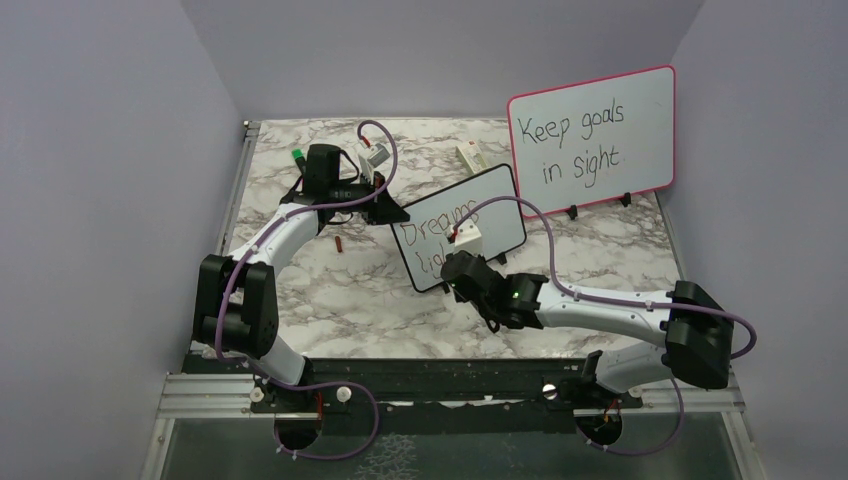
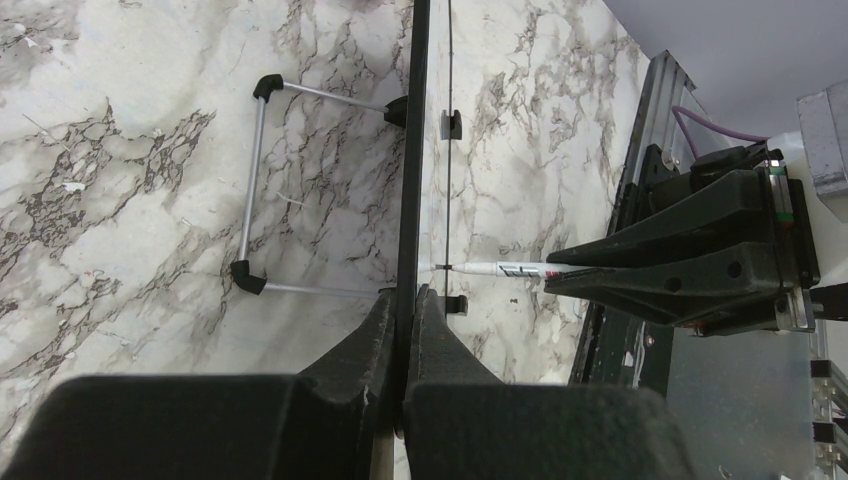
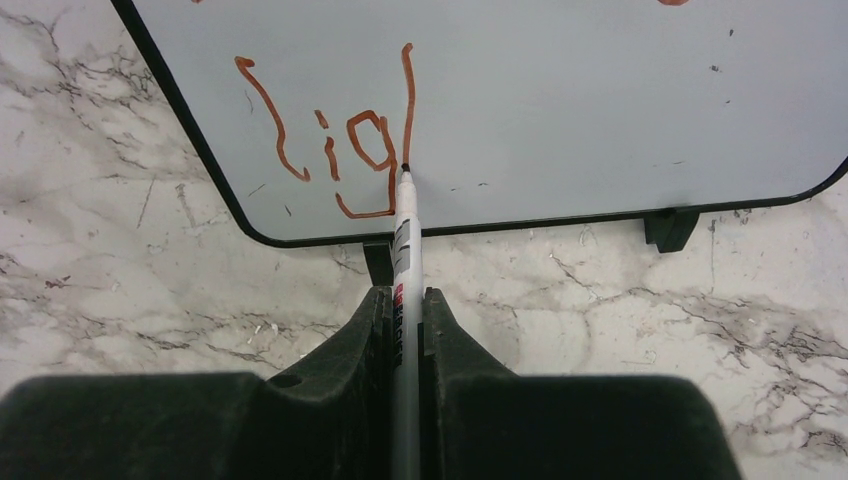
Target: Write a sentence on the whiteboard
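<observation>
Marble tabletop [image 1: 350, 290], lilac walls. Whiteboard [image 1: 495, 210] stands mid-table on small feet. Left gripper [image 2: 405, 298] clamped on frame edge. Right gripper [image 3: 405, 300] pinches marker [image 3: 404, 235], tip on board, sentence [image 3: 340, 150] at "lig" plus stroke. Board likely light, stiff, slick, tippy: hold frame, press lightly.
</observation>
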